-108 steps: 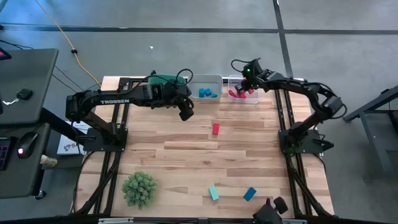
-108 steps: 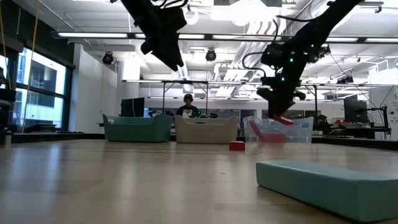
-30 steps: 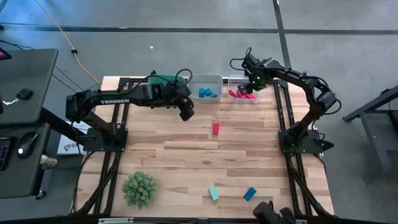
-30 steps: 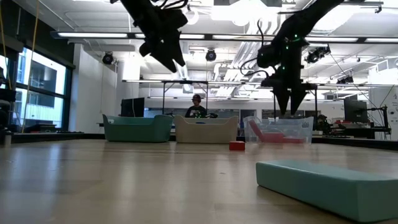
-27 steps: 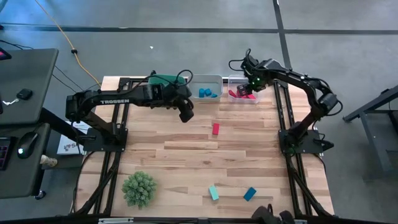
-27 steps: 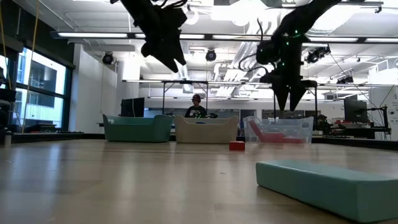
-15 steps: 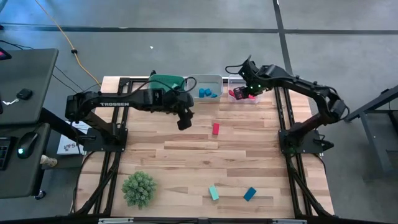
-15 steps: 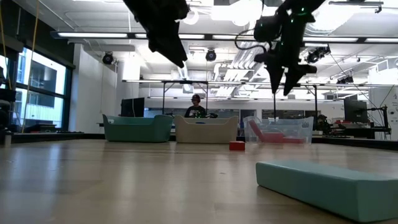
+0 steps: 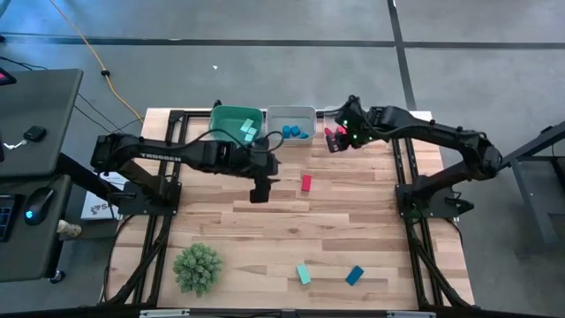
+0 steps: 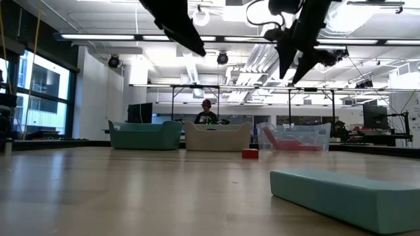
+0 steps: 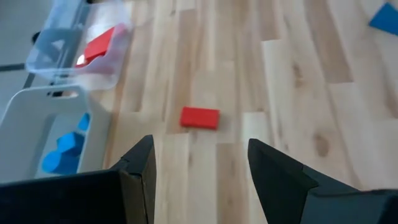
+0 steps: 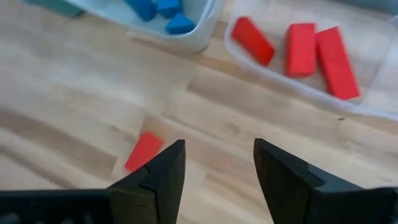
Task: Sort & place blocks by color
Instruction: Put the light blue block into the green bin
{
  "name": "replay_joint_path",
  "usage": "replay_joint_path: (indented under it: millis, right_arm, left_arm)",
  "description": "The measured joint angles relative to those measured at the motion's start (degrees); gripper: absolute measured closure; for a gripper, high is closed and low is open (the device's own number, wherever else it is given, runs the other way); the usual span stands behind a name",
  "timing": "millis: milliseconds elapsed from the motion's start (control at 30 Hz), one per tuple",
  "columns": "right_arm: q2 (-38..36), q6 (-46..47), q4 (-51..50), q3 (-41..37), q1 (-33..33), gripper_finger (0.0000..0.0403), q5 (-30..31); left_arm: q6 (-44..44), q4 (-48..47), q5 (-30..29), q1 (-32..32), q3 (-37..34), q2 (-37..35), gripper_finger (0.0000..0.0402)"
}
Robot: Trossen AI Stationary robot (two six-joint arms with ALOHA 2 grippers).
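The small red block (image 9: 306, 183) lies flat on the wooden tabletop (image 9: 265, 238), alone, just beside the left end effector (image 9: 259, 190) and a little way below the right end effector (image 9: 339, 141). Both end effectors are empty with fingers apart. Which arm will take it is not settled; either should centre the block between its fingers, line the fingers across the block's short sides, come straight down, then carry it to the clear plastic bin (image 9: 334, 115) that already holds red bars (image 12: 311, 50). The white bin (image 9: 290, 113) with blue pieces (image 9: 295, 132) sits next to it, so the drop must clear that shared edge. A teal bar (image 9: 303, 274) and a blue block (image 9: 354, 276) wait well apart from both end effectors, at the near edge.

Compared with a second ago, the right end effector has left the clear bin and swung toward the red block, and the left arm has moved off the green bin (image 9: 231, 119) and closer to the block.
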Motion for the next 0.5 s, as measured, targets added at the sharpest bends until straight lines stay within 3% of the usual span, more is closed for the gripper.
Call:
replay_joint_path:
  millis: [133, 500]
  right_arm:
    - [0.0, 0.1, 0.0, 0.0, 3.8, 0.0224, -0.7]
    - [0.0, 5.3, -0.1, 0.0, 15.0, 0.0224, -6.5]
  left_arm:
    - [-1.8, 0.2, 0.0, -3.0, 0.0, 0.0, 0.0227]
    - [-21.7, -0.1, -0.1, -9.6, 0.0, 0.0, 0.0227]
